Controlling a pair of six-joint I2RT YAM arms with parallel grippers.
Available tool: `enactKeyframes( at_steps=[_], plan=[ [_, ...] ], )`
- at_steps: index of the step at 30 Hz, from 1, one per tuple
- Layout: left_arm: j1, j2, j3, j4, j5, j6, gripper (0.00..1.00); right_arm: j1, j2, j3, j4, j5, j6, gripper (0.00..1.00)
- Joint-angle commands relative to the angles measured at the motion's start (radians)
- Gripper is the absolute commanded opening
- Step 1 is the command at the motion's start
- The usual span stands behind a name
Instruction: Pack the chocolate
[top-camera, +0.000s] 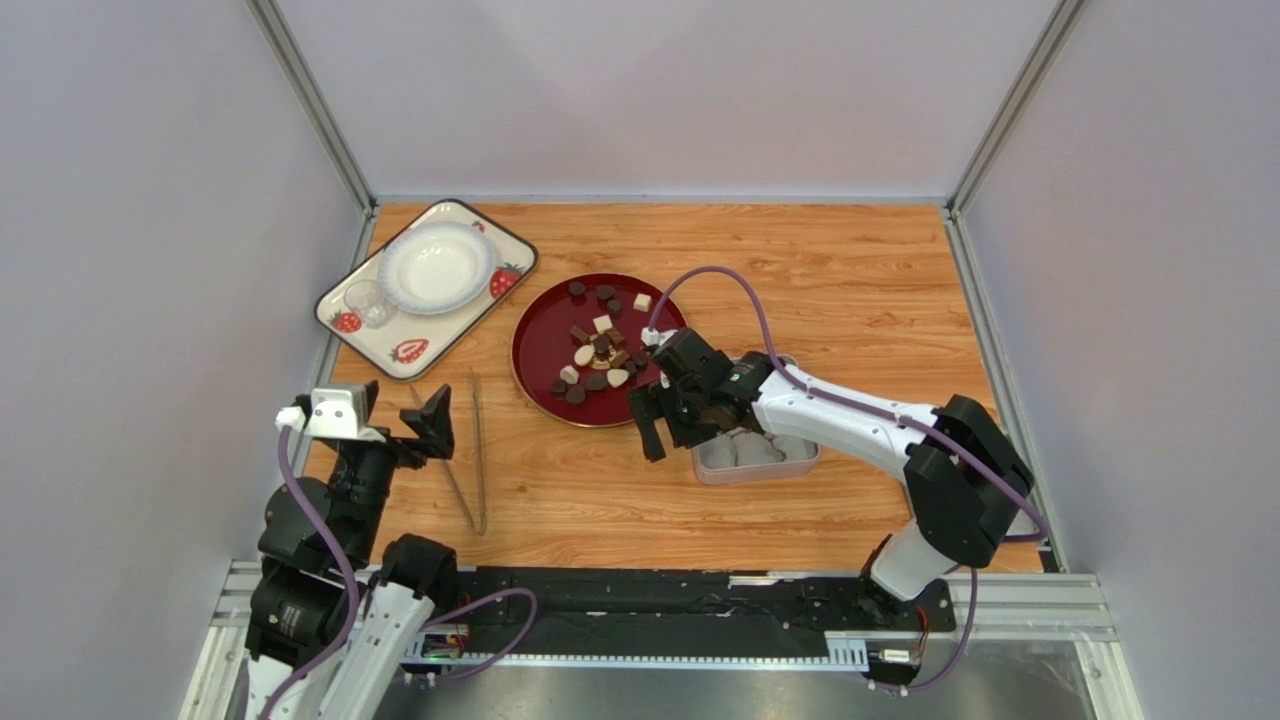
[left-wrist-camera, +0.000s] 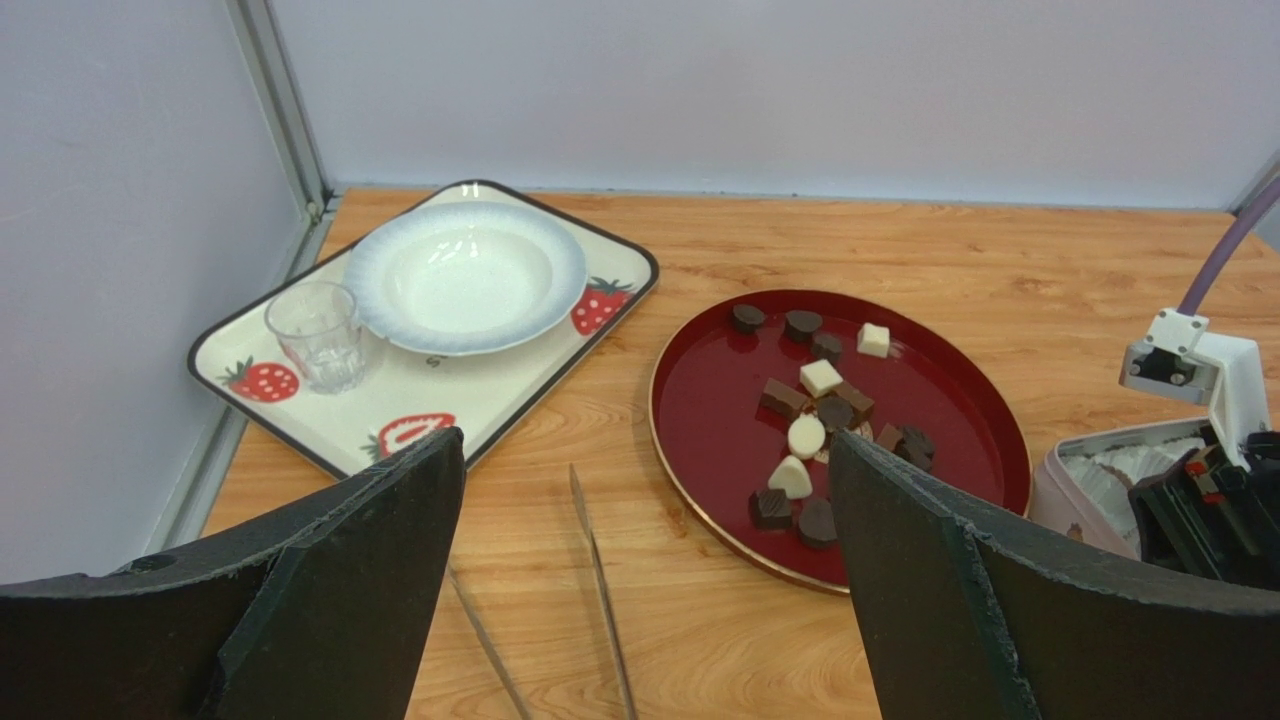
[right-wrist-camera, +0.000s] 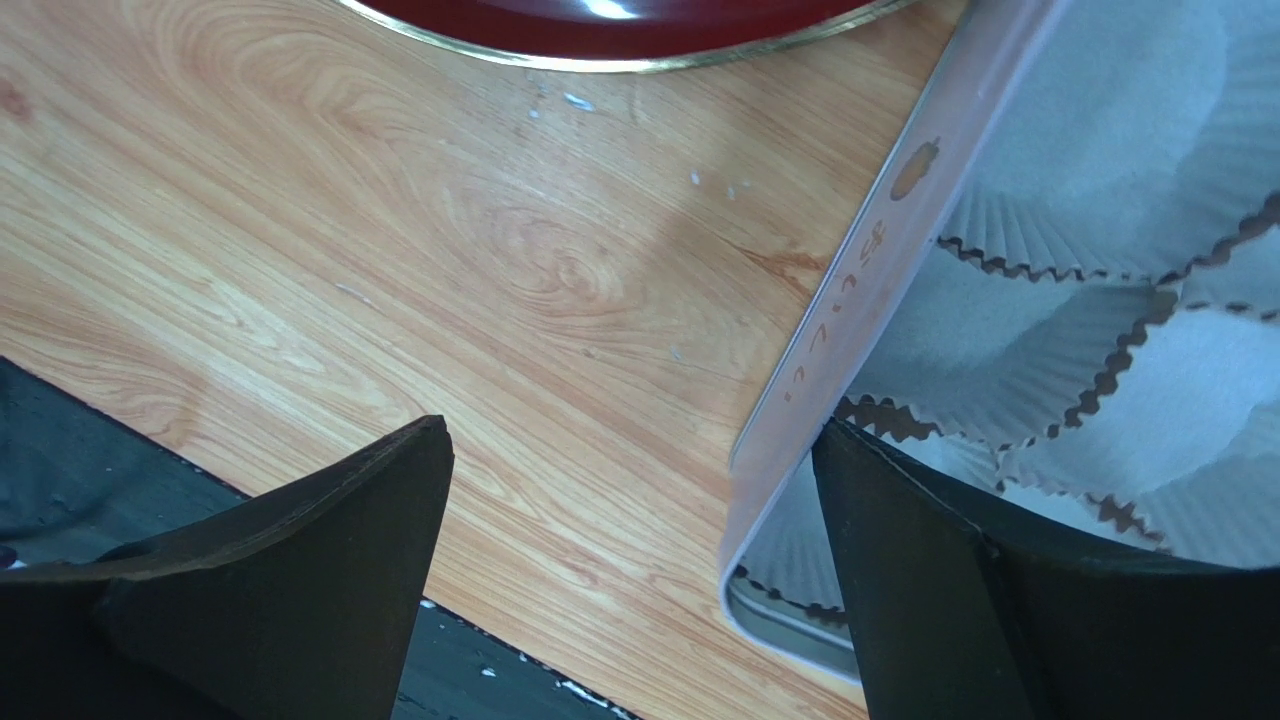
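The chocolate (top-camera: 598, 353) is a scatter of small dark brown and white pieces on a round red plate (top-camera: 549, 323). The left wrist view shows the chocolate (left-wrist-camera: 819, 413) on the plate (left-wrist-camera: 721, 413) too. My right gripper (top-camera: 669, 435) hangs open at the near-left corner of the square grey tin (top-camera: 756, 465). In the right wrist view that gripper (right-wrist-camera: 631, 428) straddles the tin's wall (right-wrist-camera: 857, 315), one finger over the white paper cups (right-wrist-camera: 1097, 180), the other over the wood. My left gripper (left-wrist-camera: 643, 440) is open and empty at the table's near left, apart from the chocolate.
Metal tongs (top-camera: 466, 450) lie on the wood left of the plate, in front of my left gripper (top-camera: 383, 428). A strawberry-print tray (top-camera: 451, 323) at the back left holds a white bowl (top-camera: 436, 267) and a small glass (top-camera: 368, 303). Grey walls enclose the table.
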Motion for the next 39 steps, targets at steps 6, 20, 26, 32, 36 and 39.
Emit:
enactKeyframes(
  at_steps=[6,20,26,32,36,39],
  plan=[
    [-0.003,0.134,0.028,-0.006,0.017,-0.05,0.99,0.016,-0.026,0.116,0.024,0.148,0.004,0.94],
    [-0.003,0.524,0.091,-0.264,-0.046,-0.434,0.96,-0.134,-0.345,0.013,-0.029,0.245,-0.025,1.0],
    [-0.003,0.699,0.088,-0.244,0.032,-0.501,0.86,-0.252,-0.482,-0.089,-0.022,0.255,0.014,1.0],
    [-0.003,0.859,0.075,-0.181,0.068,-0.552,0.8,-0.401,-0.617,-0.188,0.02,0.246,0.067,1.0],
    [-0.008,0.942,0.07,-0.16,0.051,-0.567,0.76,-0.463,-0.667,-0.254,0.049,0.211,0.065,1.0],
    [-0.008,0.974,0.056,-0.152,-0.035,-0.598,0.7,-0.48,-0.684,-0.278,0.063,0.198,0.045,1.0]
  ],
)
